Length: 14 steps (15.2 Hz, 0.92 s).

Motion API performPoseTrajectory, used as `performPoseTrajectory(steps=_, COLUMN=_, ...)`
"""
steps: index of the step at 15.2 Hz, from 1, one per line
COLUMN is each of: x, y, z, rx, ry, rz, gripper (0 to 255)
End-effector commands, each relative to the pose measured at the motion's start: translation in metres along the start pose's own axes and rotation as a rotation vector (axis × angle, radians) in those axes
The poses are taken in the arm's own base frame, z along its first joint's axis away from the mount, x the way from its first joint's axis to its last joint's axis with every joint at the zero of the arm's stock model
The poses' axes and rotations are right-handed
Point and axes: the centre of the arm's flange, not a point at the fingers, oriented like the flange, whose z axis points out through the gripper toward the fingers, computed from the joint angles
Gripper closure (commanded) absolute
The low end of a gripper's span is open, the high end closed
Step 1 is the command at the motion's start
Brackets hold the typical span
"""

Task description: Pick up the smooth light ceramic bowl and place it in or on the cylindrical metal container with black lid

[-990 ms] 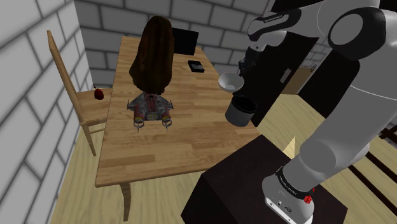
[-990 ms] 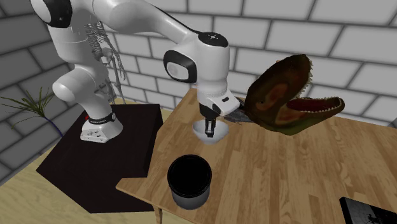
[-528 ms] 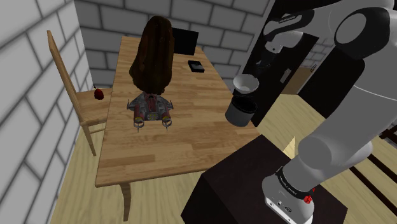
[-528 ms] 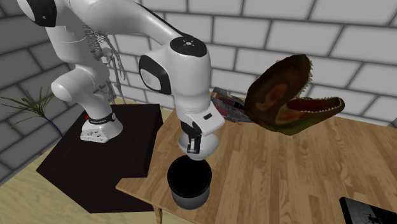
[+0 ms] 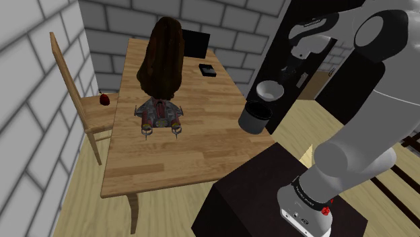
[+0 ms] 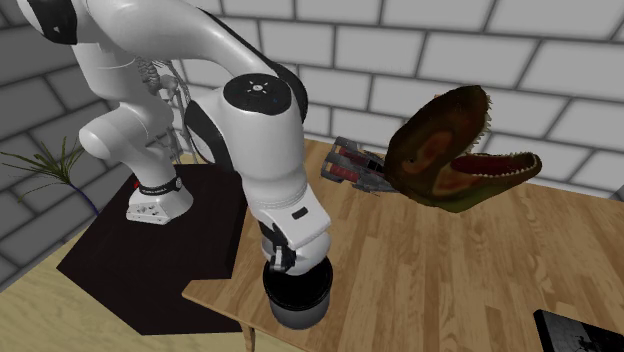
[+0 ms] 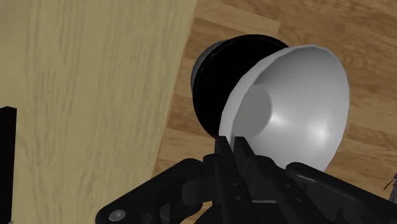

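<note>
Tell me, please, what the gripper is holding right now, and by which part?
The black two-finger gripper holds the smooth white bowl by its rim, pinching the stretch of rim nearest the hand. The bowl hangs above the grey cylindrical container with a black top.

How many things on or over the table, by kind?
bowl (held over the container): 1
container: 1
dinosaur head: 1
toy craft: 1
black box: 1
black panel: 1
Total: 6

Bare table (image 5: 188,156) around container (image 5: 253,121)
</note>
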Motion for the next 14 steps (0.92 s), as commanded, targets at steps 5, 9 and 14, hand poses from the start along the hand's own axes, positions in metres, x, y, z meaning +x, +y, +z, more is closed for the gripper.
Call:
performPoseTrajectory(steps=5, x=-0.001, y=0.003, z=0.031, rx=0.000, ry=0.000, rz=-0.001, gripper=255)
performPoseTrajectory(steps=9, x=-0.001, y=0.004, z=0.052, rx=0.000, ry=0.000, rz=-0.001, gripper=255)
performPoseTrajectory(steps=14, x=-0.002, y=0.005, z=0.079, rx=0.000, ry=0.000, rz=-0.001, gripper=255)
